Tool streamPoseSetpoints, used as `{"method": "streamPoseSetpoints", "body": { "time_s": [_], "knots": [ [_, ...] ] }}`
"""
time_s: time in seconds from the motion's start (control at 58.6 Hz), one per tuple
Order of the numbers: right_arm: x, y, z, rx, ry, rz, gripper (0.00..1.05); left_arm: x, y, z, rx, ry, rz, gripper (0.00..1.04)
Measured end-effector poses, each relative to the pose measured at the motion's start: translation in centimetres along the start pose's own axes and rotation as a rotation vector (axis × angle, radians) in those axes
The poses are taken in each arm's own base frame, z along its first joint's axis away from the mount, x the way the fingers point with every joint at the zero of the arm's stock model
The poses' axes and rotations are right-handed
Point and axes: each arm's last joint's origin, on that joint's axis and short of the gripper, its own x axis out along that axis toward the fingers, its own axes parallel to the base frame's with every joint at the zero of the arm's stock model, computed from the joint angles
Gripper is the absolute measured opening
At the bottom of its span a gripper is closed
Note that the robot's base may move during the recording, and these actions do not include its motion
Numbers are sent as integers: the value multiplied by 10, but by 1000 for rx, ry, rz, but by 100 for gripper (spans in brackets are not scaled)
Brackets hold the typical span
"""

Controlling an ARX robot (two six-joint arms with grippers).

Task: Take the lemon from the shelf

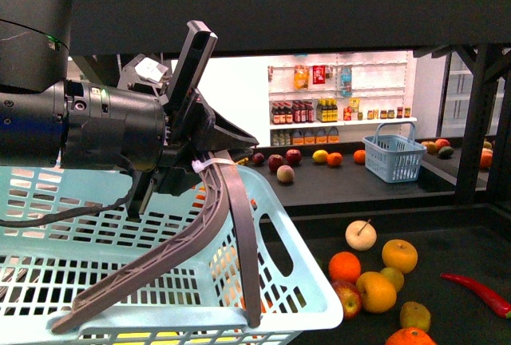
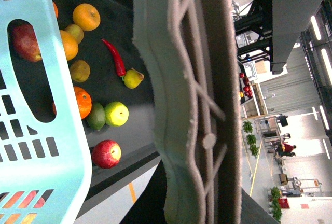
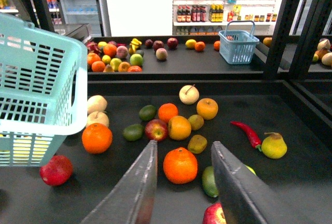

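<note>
**Lemon on the black tray, right jaws released**

Right gripper [image 3: 184, 149] above the shelf [image 3: 306, 182], fingers spread wide, nothing between them. Below, on the black tray, a loose cluster of fruit. Likely lemon [image 3: 197, 143]: small, dull yellow, just beyond a big orange [image 3: 180, 165]; too soft in these views to tell for sure. Same lemon [image 1: 415, 315] low in the front view, near the picture's bottom edge, and lemon [image 2: 79, 70] again in the left wrist view, beside the basket's wall. Red chili [image 3: 247, 133] and yellow pear [image 3: 274, 145] close together, on the robot's right of the cluster. Left gripper [image 1: 225, 133] at the grey handle [image 1: 239, 233] of a pale blue basket [image 1: 303, 297], basket over the tray's left part. Left jaws clenched, with the handle filling the left wrist view. Small blue basket [image 1: 395, 156] on a farther tray, more fruit around it.
</note>
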Motion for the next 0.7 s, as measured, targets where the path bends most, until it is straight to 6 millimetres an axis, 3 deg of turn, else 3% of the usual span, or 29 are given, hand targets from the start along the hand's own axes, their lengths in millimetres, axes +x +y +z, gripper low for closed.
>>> {"method": "streamPoseSetpoints", "body": {
  "time_s": [0.324,0.409,0.529,0.699],
  "knots": [
    [0,0,0,1,0,0,99,0,0,0,0,0,0,8],
    [0,0,0,0,0,0,97,0,0,0,2,-7,6,8],
    [0,0,0,0,0,0,97,1,0,6,11,-189,117,8],
    [0,0,0,0,0,0,97,-31,18,40,-39,-558,182,8]
  ]
}}
